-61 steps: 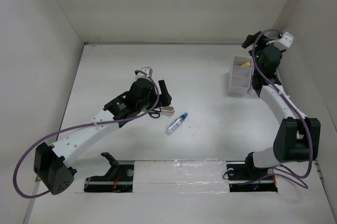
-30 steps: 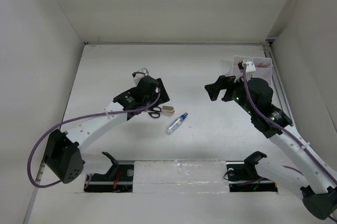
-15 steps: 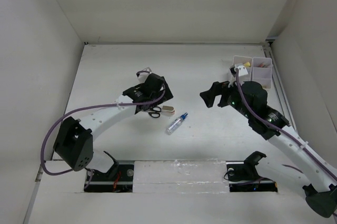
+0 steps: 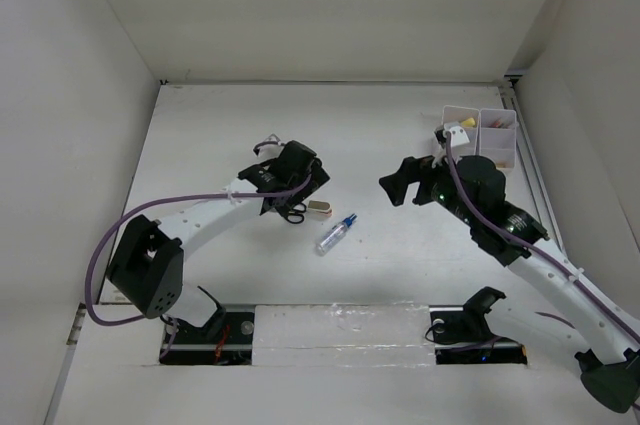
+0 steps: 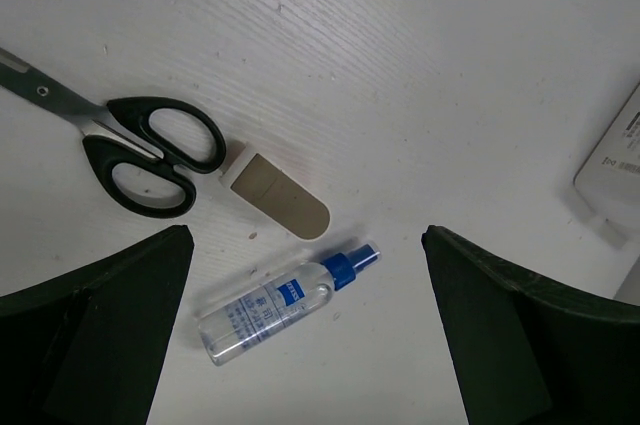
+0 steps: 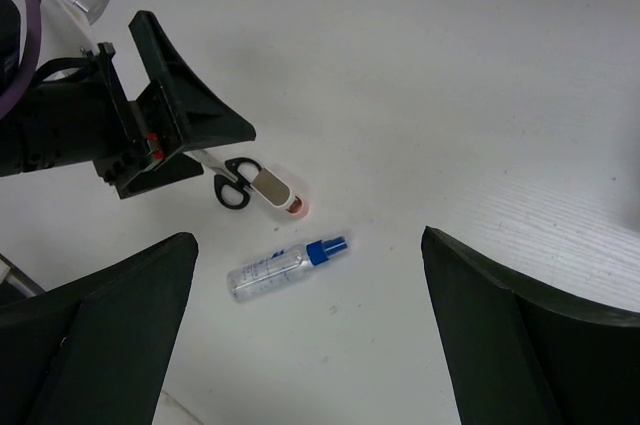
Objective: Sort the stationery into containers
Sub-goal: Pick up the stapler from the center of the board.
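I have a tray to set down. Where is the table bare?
Bare: the wide far strip of white table along the back wall, and the patch nearer than the clear blue-capped bottle. Crowded: centre-left, where black-handled scissors, beige block and bottle cluster; two white plastic bins fill the far right corner.

high overhead view, two downward wrist views, bottle (image 4: pixel 336 235) in all

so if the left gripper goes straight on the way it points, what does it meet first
Likely the beige block, with the bottle just beside it; nothing shows between the open left gripper and them, though depth is unclear.
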